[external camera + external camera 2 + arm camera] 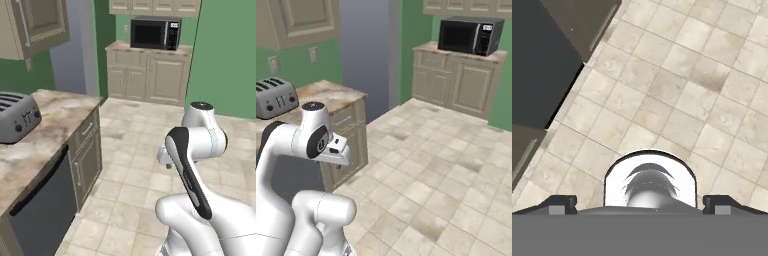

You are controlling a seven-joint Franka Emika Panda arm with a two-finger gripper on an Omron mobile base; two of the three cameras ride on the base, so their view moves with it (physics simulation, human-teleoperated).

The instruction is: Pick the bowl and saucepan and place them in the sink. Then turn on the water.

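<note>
The claw (640, 204) is standing fully open in the hand view, its two dark fingertips (558, 204) spread wide at the bottom of the picture and gripping nothing; it is pointing down at the tiled floor (682, 95), touching none of it. Where the bowl, the saucepan and the sink are standing, these pictures are not telling.

The hand view is also catching a dark dishwasher front (539, 65) and cabinet fronts beside the tiles. The left base view is showing the same dishwasher (42, 210) under the marbled tabletop (50, 125), with a silver toaster (17, 117) sitting on it, and a black microwave (155, 34) on the far cabinets. The right base view is giving the toaster (275, 97) from the other side, plus the microwave (470, 35) at upper right.

The arm (192, 170) is folding compactly over the base, its elbow raised and the wrist hanging low over the open floor, well apart from the tabletop.
</note>
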